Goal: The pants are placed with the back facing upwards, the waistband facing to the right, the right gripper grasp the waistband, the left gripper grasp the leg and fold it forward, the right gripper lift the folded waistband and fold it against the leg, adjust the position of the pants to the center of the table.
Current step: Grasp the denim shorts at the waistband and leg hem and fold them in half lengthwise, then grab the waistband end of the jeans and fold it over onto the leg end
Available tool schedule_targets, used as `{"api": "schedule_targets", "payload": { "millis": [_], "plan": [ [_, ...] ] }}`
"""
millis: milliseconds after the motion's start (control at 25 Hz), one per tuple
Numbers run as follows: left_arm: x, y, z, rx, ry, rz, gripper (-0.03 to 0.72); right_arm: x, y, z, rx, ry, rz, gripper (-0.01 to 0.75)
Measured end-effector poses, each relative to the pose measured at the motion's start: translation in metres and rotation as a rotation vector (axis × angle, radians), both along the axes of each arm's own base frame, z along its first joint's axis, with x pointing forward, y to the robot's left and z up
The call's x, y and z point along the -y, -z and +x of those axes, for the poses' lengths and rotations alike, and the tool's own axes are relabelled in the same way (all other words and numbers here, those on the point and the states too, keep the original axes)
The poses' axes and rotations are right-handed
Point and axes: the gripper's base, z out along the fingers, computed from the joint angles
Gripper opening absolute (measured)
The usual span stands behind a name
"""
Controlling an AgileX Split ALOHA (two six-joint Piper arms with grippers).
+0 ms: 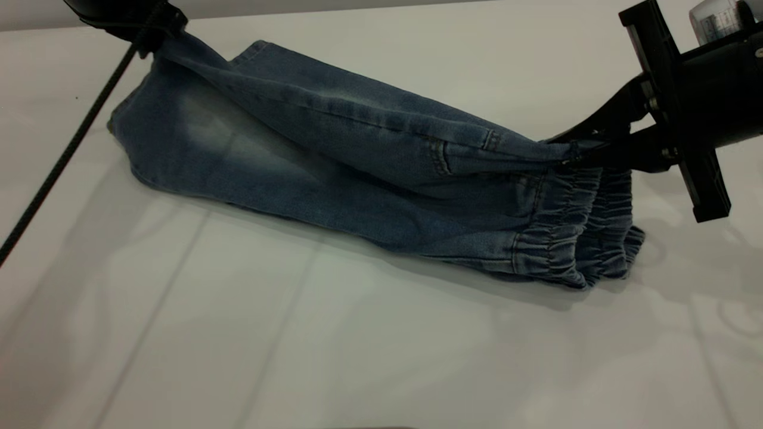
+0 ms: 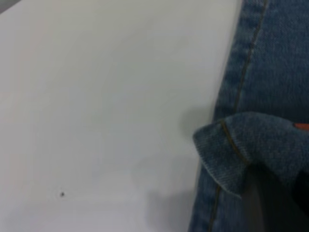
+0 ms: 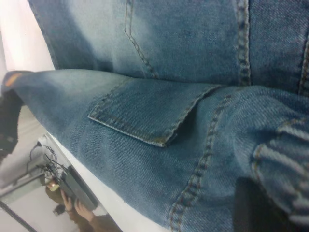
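While the right gripper (image 1: 587,152) comes in from the right edge of the exterior view, its jaws are pinched together on the waistband (image 1: 572,232), holding the top layer of the gathered denim up off the table (image 1: 381,357) so the rest of the band droops below it. Over at the far left corner the left gripper (image 1: 152,30) has a corner of the leg hem clamped and lifted, thin black cable (image 1: 65,155) trailing down across the tabletop. Between the two, the pants (image 1: 334,161) hang stretched in a long ridge, upper layer taut, lower layer lying flat with a pale faded patch showing. The table is plain white-grey and matte, with soft shadows under the raised cloth and a few faint lines running across it. In the right wrist view you get a back pocket (image 3: 145,111) up close, and past the table edge there's a person's hand (image 3: 77,208) holding something dark, plus some cables on the floor. Left wrist view shows the folded hem corner (image 2: 241,145) with a bit of orange print
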Motion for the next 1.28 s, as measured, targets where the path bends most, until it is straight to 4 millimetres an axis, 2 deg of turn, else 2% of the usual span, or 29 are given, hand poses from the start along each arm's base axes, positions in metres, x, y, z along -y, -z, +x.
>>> {"api": "schedule_targets", "payload": {
  "millis": [160, 320, 520, 680, 760, 880, 1000, 1120, 1280],
  "plan": [
    [0.001, 0.011, 0.005, -0.017, -0.024, -0.027, 0.07, 0.003, 0.002, 0.001, -0.028, 0.036, -0.027, 0.092],
    [0.002, 0.02, 0.006, -0.03, -0.043, -0.048, 0.133, 0.013, 0.003, 0.004, -0.039, 0.081, -0.036, 0.161],
    [0.003, 0.025, 0.008, -0.025, -0.137, -0.143, 0.291, 0.028, 0.003, 0.006, -0.04, 0.133, -0.034, 0.275],
    [0.003, 0.025, 0.007, -0.039, -0.213, -0.205, 0.444, 0.027, 0.0, 0.007, 0.001, 0.098, -0.011, 0.382],
    [0.002, 0.026, 0.005, -0.07, -0.227, -0.198, 0.489, 0.024, -0.004, 0.006, 0.039, 0.06, 0.029, 0.442],
    [0.0, 0.023, 0.0, -0.124, -0.231, -0.169, 0.508, 0.018, -0.011, 0.005, 0.094, -0.007, 0.104, 0.52],
    [-0.001, 0.02, -0.005, -0.163, -0.22, -0.137, 0.508, 0.014, -0.011, -0.002, 0.096, -0.111, 0.106, 0.567],
    [-0.001, 0.019, -0.007, -0.185, -0.221, -0.127, 0.508, 0.012, -0.003, -0.016, 0.034, -0.199, 0.058, 0.582],
    [0.014, 0.019, -0.011, -0.204, -0.168, -0.101, 0.508, 0.008, 0.015, -0.04, -0.058, -0.251, -0.076, 0.585]
  ]
}}
